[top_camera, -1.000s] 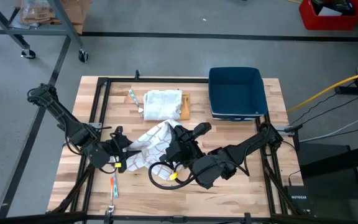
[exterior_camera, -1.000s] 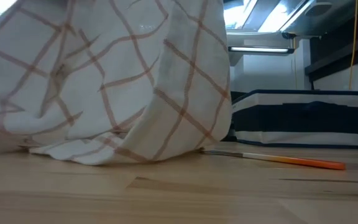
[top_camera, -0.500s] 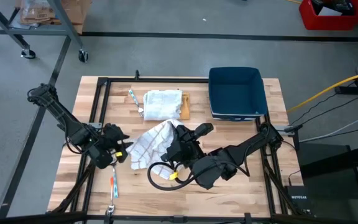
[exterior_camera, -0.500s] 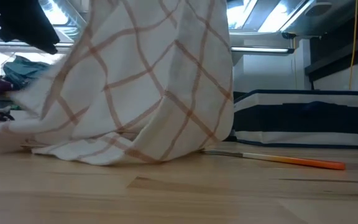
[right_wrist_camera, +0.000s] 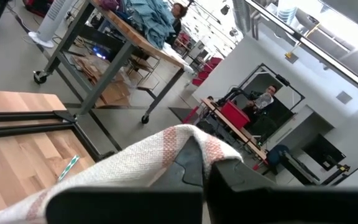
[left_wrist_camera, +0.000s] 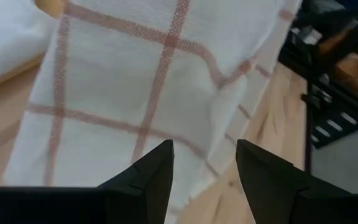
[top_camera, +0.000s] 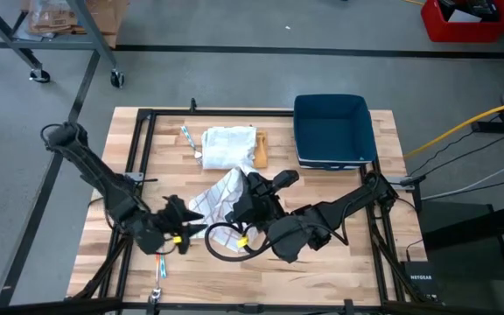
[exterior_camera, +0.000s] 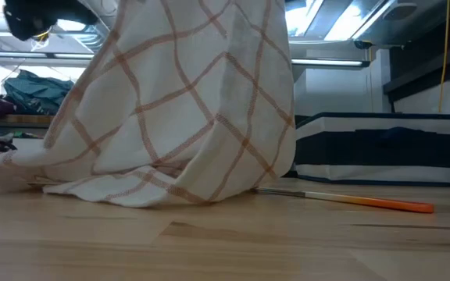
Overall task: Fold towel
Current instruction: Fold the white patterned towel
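Note:
A white towel with red-brown checks [top_camera: 215,199] hangs from my right gripper [top_camera: 245,191], which is shut on it above the table's middle. In the low view the towel [exterior_camera: 186,101] drops like a curtain, and its lower end [exterior_camera: 131,191] lies bunched on the wood. My left gripper [top_camera: 186,219] stands open just left of the towel, nearer the front edge. In the left wrist view its fingers [left_wrist_camera: 157,171] point at the checked cloth [left_wrist_camera: 142,93] with nothing between them. My right gripper pinches the towel's raised top part [right_wrist_camera: 166,146] between its two shut fingers. The cloth wraps over the fingertips [right_wrist_camera: 194,158], so I cannot tell whether it is one layer or several. The towel hangs slack below the gripper, with its lower end on the table.
A folded white towel [top_camera: 228,146] lies on a wooden board at the far middle, with a small green-and-white tool [top_camera: 186,136] to its left. A dark blue bin [top_camera: 333,129] stands at the far right. An orange-tipped stick [exterior_camera: 350,200] lies on the table beside the hanging towel.
The towel's left corner has come off my left gripper and fallen. The cloth, spread wide to the left a second ago, now hangs narrow from my right gripper. My left gripper has moved down toward the table's near edge and has rolled.

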Robot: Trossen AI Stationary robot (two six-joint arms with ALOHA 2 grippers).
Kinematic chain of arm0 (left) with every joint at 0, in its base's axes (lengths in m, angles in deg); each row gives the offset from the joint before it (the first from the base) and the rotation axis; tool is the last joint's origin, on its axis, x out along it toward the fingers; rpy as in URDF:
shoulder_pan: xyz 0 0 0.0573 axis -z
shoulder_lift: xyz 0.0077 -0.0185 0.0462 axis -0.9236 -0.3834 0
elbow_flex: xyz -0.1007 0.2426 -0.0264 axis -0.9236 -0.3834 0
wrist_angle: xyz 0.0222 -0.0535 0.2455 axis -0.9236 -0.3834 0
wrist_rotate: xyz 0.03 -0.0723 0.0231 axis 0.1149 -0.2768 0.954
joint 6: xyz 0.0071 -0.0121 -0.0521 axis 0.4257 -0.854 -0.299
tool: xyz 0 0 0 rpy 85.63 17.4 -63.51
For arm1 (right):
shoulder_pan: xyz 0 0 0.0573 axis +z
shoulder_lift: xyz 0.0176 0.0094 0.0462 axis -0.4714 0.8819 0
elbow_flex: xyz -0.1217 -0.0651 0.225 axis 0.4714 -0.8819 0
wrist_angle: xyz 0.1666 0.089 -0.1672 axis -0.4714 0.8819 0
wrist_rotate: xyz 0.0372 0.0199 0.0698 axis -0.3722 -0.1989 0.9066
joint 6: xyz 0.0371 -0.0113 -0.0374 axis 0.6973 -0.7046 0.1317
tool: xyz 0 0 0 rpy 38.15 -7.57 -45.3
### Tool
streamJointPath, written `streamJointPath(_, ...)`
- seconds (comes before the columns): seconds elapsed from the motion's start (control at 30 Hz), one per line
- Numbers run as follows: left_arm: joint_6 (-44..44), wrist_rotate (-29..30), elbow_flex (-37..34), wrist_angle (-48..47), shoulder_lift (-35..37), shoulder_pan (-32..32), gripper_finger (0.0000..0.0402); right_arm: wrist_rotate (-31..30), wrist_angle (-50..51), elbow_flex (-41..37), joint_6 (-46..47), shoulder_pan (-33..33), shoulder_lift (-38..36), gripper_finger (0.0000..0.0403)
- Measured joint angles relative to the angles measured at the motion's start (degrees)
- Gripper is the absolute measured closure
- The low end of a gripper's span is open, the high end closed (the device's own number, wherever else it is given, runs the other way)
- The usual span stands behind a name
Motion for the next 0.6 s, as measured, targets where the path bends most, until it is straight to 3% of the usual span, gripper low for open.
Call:
streamJointPath(0.27, -3.9, 2.4, 0.0, 6.2, -7.5, -4.0, 0.0235, 0.0, 0.0, 0.0, 0.0, 0.0, 0.0, 0.0402)
streamJointPath(0.43, -1.6, 2.4, 0.0, 12.8, -9.7, -4.8, 0.0235, 0.6, 0.0, 0.0, 0.0, 0.0, 0.0, 0.0402)
streamJointPath(0.6, -4.0, 2.4, 0.0, 11.0, -10.3, -6.4, 0.0235, 1.1, 0.0, 0.0, 0.6, 0.0, 0.0, 0.0402)
